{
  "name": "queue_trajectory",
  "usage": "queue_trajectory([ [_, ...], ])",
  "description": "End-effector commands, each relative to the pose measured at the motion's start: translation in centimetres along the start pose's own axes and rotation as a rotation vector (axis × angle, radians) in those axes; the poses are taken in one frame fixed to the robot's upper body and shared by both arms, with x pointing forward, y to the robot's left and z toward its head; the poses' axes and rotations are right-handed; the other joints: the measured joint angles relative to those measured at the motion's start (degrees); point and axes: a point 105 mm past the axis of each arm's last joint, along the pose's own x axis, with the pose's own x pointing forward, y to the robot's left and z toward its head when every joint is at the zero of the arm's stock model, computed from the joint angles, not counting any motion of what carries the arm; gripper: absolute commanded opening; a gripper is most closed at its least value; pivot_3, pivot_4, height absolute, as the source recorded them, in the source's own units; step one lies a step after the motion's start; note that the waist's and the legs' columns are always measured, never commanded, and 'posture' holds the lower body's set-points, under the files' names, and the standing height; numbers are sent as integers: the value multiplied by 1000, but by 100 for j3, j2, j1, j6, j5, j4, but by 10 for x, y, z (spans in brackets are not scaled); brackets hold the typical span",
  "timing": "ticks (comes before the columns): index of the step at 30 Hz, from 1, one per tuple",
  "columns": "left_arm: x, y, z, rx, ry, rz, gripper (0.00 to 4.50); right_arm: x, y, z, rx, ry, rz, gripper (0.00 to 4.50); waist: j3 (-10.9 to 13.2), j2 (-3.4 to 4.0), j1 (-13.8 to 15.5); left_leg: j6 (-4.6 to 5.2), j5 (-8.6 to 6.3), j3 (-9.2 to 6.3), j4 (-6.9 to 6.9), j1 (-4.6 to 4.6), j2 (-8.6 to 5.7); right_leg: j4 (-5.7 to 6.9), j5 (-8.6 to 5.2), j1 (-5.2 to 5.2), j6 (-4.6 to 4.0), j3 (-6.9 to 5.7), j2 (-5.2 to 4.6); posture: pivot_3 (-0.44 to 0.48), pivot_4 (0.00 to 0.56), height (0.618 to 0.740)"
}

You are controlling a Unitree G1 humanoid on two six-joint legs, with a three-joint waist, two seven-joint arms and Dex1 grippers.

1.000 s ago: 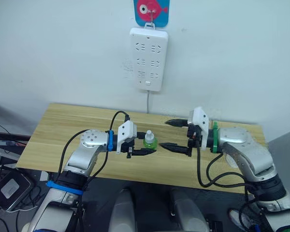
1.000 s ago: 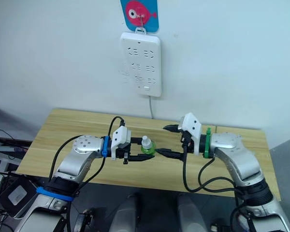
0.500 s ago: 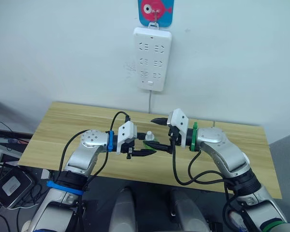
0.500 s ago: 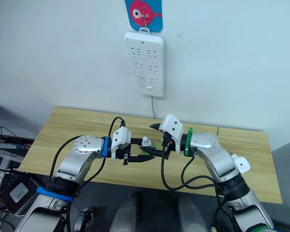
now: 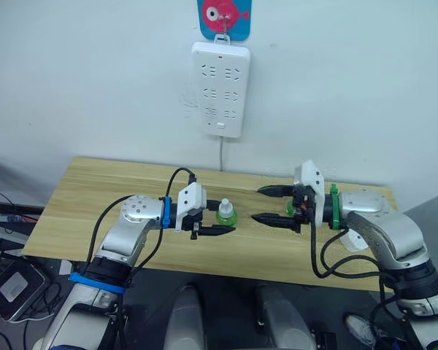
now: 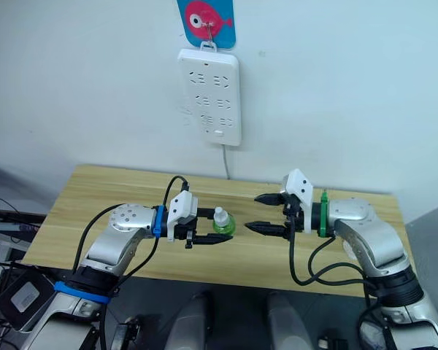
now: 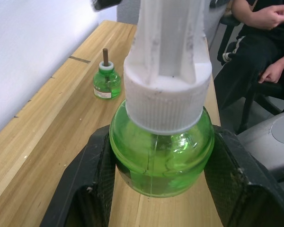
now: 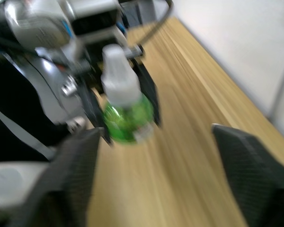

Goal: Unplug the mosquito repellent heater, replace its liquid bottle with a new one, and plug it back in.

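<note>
Wooden bench below a white wall: in the left eye view, the left gripper has its fingers clamped on the capped green bottle, held upright just above the bench. Facing it, apart, the right gripper hangs with fingers spread wide and empty. A white power strip hangs on the wall under a blue fish hook.

The left wrist view shows black fingers pressing both sides of the bottle's green body; farther along the bench stands the capless green bottle with its bare wick. A seated person is beyond the bench edge.

The right wrist view shows the capped bottle between the left gripper's fingers.
</note>
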Motion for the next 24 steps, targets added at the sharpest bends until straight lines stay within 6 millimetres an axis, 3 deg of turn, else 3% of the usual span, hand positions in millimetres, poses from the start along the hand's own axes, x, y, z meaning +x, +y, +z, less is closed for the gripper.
queue_trajectory([
  [1,2,0,8,33,-16,-13,2250,10,13,26,-41,-69,43,2864,0,0,1,0,0,-1,1,0,-1,0,0,0,0,-1,-1,-20,253,740],
  [6,2,-2,8,34,-12,-23,2250,33,20,31,-61,-103,64,2864,0,0,1,0,0,-2,-2,-1,-1,-3,-1,0,1,-3,-1,-21,250,740],
  [15,3,-5,8,33,-15,-20,2250,48,29,24,-60,-110,103,2864,0,0,14,0,0,-3,-1,-3,-1,-2,0,-2,1,-5,-2,1,244,740],
  [18,3,-8,8,32,-15,-22,2250,49,26,21,-84,-107,85,2288,0,0,20,0,0,-2,-2,-3,-1,-3,0,-1,0,-5,-3,4,243,740],
  [24,2,-11,7,30,-12,-25,2250,50,24,15,-119,-85,79,211,-1,0,34,0,0,-3,-3,-2,-1,-2,-1,-3,1,-6,-2,5,237,740],
])
